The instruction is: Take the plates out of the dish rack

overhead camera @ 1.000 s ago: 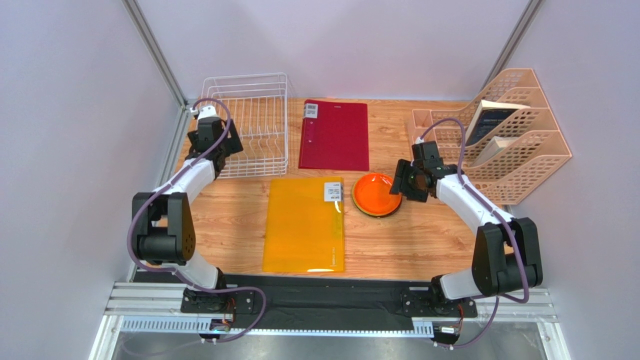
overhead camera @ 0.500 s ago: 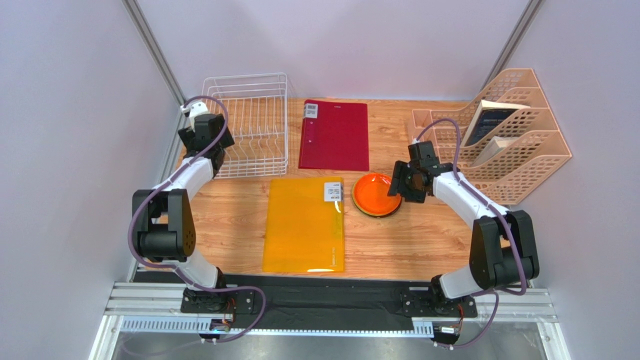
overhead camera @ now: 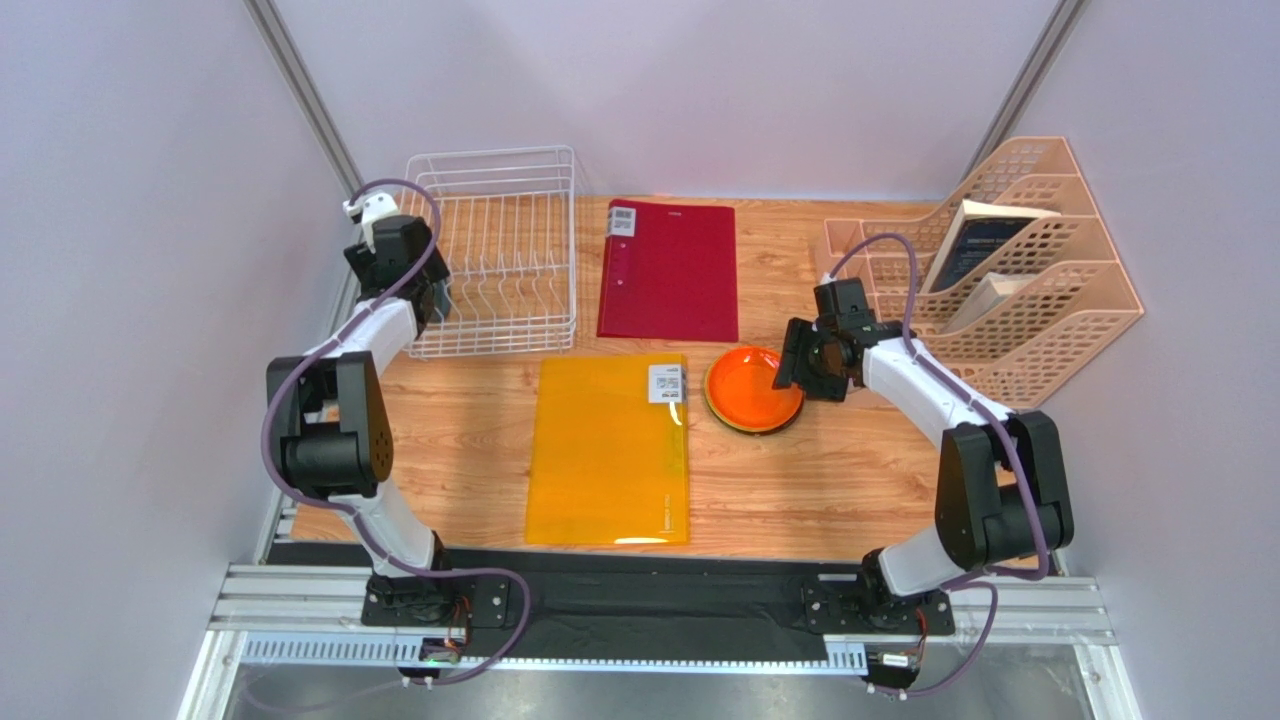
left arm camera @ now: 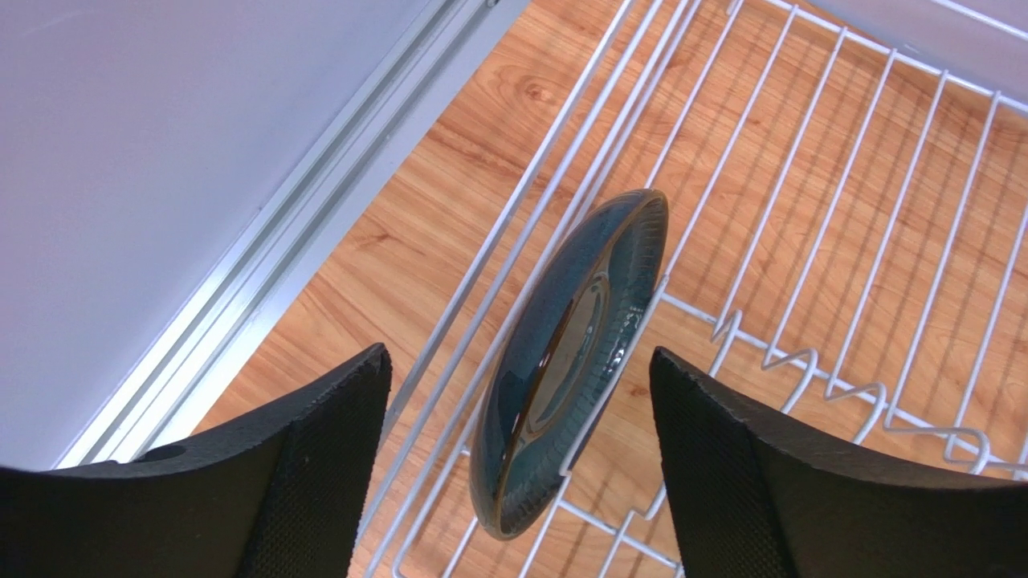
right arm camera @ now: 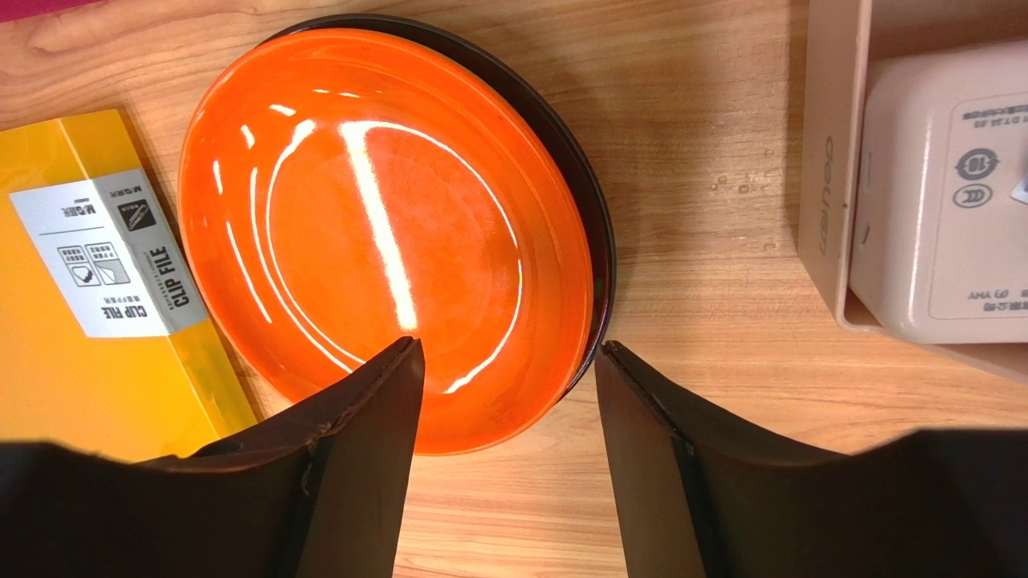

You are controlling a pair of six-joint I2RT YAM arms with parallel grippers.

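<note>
So the dish rack (overhead camera: 504,248) sits in the far-left corner of the tabletop. One teal plate (left arm camera: 567,361) stands on edge inside it, right along the left wire wall. The left gripper (left arm camera: 519,361) hangs over that plate with its fingers spread wide, one on each side and neither touching it. That wire wall runs just beside the left finger.

The orange plate (right arm camera: 386,235) lies flat right of centre, just off the yellow folder (overhead camera: 609,450). A dark rim (right arm camera: 597,229) peeks out from under it, probably another plate underneath. The right gripper (right arm camera: 507,349) hovers above its right edge, fingers apart and holding nothing.

The red folder (overhead camera: 669,270) lies along the far edge beside the rack. The peach file organiser (overhead camera: 1022,270) fills the far-right corner, close by the right arm. The yellow folder's label (right arm camera: 109,259) reads "CLIP FILE". A white box (right arm camera: 941,205) in the organiser has print I can't read.
</note>
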